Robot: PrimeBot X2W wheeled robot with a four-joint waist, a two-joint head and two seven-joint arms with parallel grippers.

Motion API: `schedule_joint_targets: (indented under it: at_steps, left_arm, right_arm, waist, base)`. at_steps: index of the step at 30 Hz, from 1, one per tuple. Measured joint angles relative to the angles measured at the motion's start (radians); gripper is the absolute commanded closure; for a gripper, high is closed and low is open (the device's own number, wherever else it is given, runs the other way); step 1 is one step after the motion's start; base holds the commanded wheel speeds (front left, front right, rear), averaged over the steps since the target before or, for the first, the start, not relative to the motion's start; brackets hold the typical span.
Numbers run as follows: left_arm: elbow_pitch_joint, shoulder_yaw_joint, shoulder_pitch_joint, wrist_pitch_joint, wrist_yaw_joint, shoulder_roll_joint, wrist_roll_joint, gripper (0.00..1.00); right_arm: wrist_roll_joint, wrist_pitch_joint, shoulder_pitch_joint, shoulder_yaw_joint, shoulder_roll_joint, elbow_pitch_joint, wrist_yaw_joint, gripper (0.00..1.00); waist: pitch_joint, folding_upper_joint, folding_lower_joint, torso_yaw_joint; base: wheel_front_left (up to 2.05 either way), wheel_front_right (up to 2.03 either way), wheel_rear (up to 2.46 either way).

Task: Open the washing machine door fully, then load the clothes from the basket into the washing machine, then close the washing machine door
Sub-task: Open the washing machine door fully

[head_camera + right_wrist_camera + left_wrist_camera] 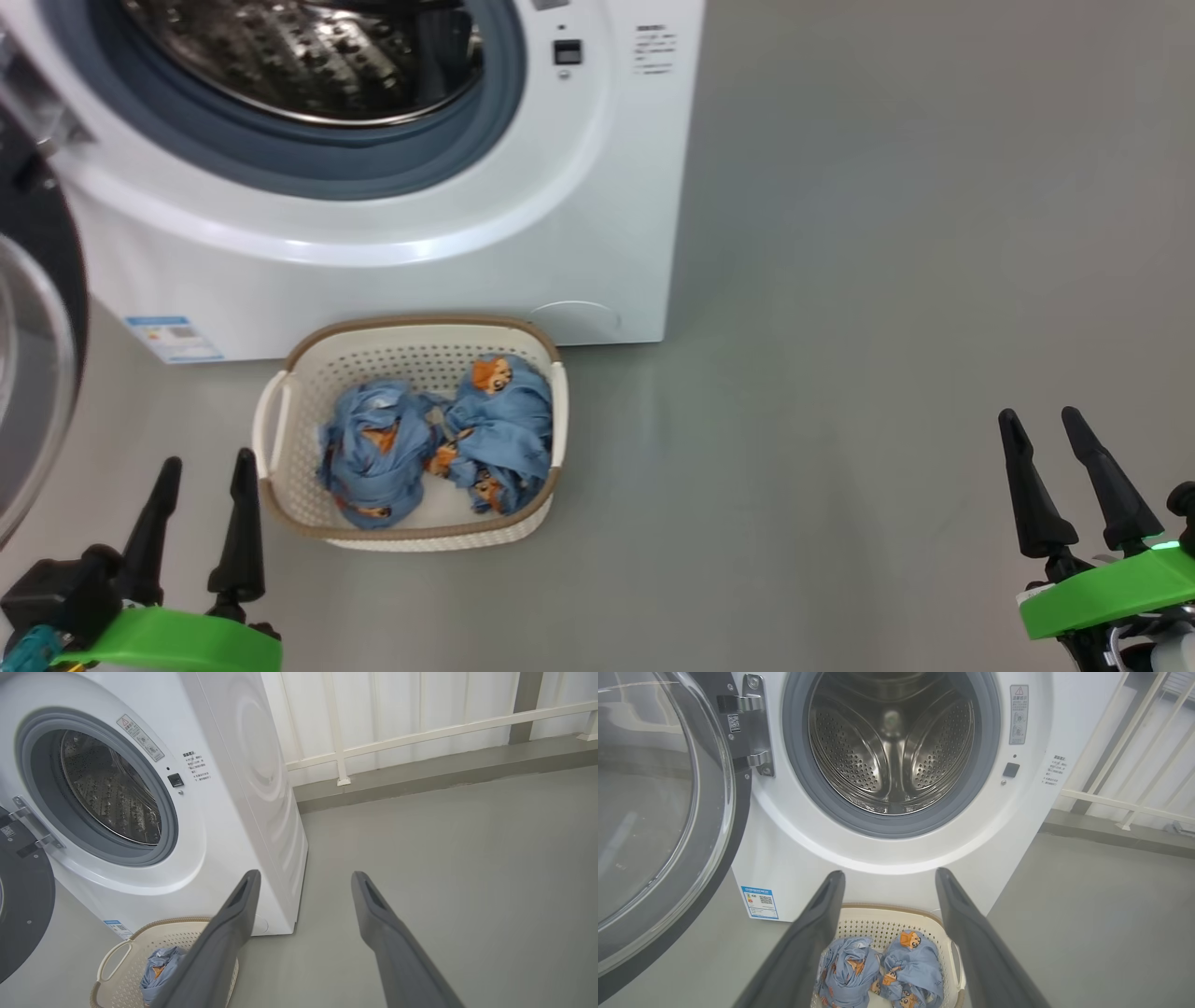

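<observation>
The washing machine door is swung out to the left side of the washing machine, so the first job looks done, though I can't be sure the door is as far back as it goes. The clothes are not loaded yet. Both blue bundles lie side by side in the basket, which sits on the floor right in front of the machine, just under the round hole. So two jobs are left, I think: put the two bundles inside, then shut the door. The left pincer is low, just beside the basket's left handle, with its two fingers apart and nothing in them. The right pincer is far off to the right over bare floor, fingers apart too, and it holds nothing. The head view looks down on the whole basket and both pincers, but it cuts off most of the hole. The left wrist view looks straight into the drum, and the drum has no clothes in it; it also shows the door's metal hinge and the blue sticker. The right wrist view shows the plain white side of the machine and a white railing behind it, and just a bit of one bundle in the basket.
</observation>
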Motion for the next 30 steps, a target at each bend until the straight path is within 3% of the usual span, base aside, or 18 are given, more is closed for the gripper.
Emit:
schedule_joint_targets:
  at_steps: [11,30]
  left_arm:
    - [-0.001,-0.030,-0.001,0.000,0.000,0.007,-0.032,0.00]
    - [0.012,-0.050,-0.004,0.000,0.000,0.028,-0.074,0.00]
  right_arm:
    - [0.000,0.000,0.021,-0.021,0.009,-0.005,0.000,0.00]
    - [-0.002,0.000,0.020,-0.024,0.017,-0.011,0.000,0.00]
  waist:
    - [0.001,0.0000,0.0000,-0.075]
    - [0.011,0.0000,0.0000,-0.068]
  base:
    - [0.00,0.00,0.00]
    - [0.07,-0.28,0.20]
